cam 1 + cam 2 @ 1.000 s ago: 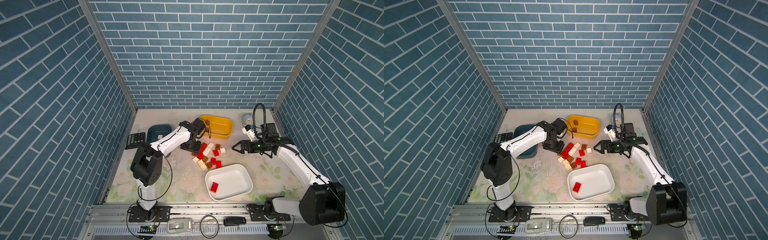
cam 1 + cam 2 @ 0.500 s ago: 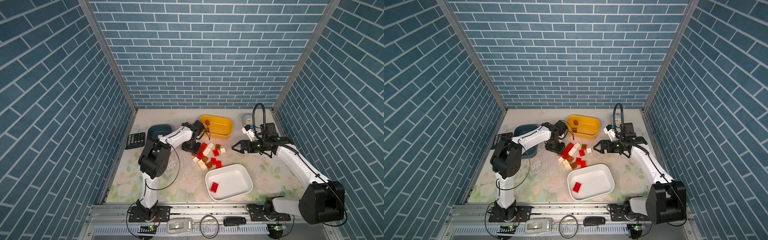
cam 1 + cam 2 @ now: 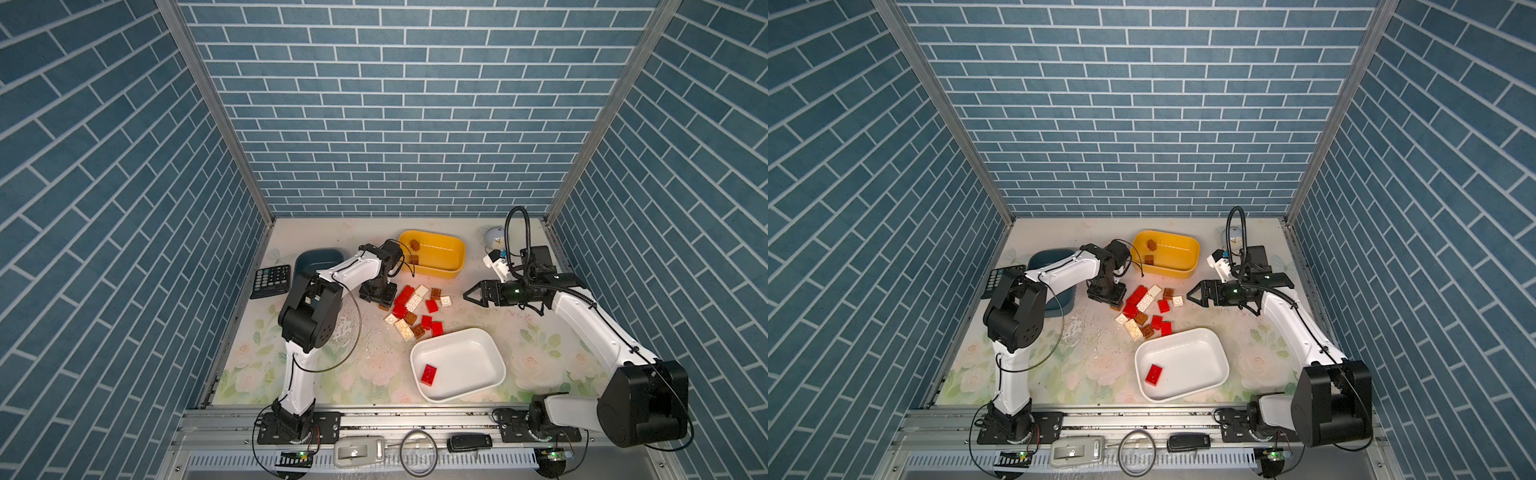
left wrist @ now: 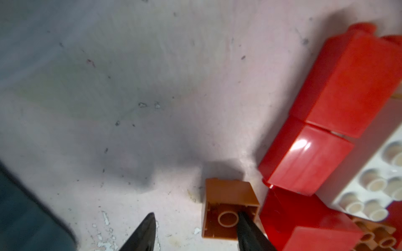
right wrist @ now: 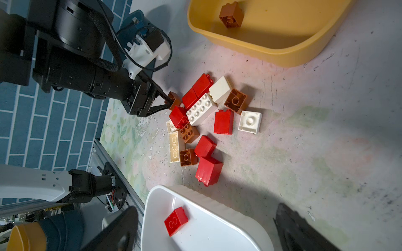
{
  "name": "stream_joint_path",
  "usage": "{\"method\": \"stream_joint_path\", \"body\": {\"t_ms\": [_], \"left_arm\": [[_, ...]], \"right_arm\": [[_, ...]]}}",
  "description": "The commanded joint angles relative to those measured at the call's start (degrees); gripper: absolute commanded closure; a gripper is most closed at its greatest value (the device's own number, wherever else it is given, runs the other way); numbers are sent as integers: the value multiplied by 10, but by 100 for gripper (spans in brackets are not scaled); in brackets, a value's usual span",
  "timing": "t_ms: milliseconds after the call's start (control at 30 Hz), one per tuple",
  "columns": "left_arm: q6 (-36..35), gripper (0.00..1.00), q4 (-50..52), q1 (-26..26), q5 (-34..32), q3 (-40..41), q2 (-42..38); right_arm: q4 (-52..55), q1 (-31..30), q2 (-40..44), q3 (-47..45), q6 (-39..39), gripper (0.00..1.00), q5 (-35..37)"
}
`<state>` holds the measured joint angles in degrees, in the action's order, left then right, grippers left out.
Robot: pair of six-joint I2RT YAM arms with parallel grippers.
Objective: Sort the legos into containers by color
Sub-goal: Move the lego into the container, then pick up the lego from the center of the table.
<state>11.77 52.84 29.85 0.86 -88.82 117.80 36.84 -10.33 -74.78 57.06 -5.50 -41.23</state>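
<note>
3 blue brick-pattern walls (image 3: pixel 399 124) around floral tabletop (image 3: pixel 374 374)

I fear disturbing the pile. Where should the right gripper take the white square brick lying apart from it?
Come from straight above and pinch the white square brick by two opposite flat outer walls, probably the pair not facing the red brick. It lies hollow side up, so the walls are plain, and those sides look mostly free.

Teal tub (image 3: pixel 316 259) half hidden behind left arm (image 3: pixel 352 271)
</note>
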Motion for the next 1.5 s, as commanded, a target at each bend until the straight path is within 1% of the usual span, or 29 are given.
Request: {"method": "stream_joint_path", "body": {"t_ms": [0, 67, 300, 400, 567, 600, 733, 933, 1000, 1067, 1133, 1167, 1467], "left_arm": [[0, 39, 12, -9, -18, -20, 0], [1, 39, 17, -9, -17, -25, -5], [13, 38, 18, -3, 24, -22, -22], [19, 38, 7, -1, 36, -17, -14], [18, 39, -3, -1, 37, -16, 8], [16, 40, -4, -1, 37, -18, 12], [12, 51, -2, -1, 36, -26, 28], [12, 53, -5, -1, 39, -26, 35], [13, 56, -8, -1, 41, -23, 36], [14, 61, -9, -1, 43, -22, 37], [13, 72, -6, -1, 45, -25, 36], [13, 75, -4, -1, 45, -26, 34], [10, 75, 52, -1, 39, -64, -21]], "right_arm": [[0, 1, -6, 8, 18, 1, -10], [0, 1, -6, 9, 18, 1, -10], [-2, 2, -6, 6, 18, 1, -13], [-3, 2, -8, 6, 17, 1, -15], [1, 2, -4, 6, 18, 1, -12], [3, 2, -3, 6, 18, 1, -11], [4, 2, -1, 5, 19, 1, -12], [4, 2, -2, 5, 19, 1, -12], [4, 1, -3, 6, 19, 1, -13], [4, 1, -3, 6, 19, 1, -13], [5, 2, -3, 8, 19, 1, -13], [5, 2, -2, 9, 18, 1, -13], [-2, 2, -9, 15, 19, 1, -15]]}}
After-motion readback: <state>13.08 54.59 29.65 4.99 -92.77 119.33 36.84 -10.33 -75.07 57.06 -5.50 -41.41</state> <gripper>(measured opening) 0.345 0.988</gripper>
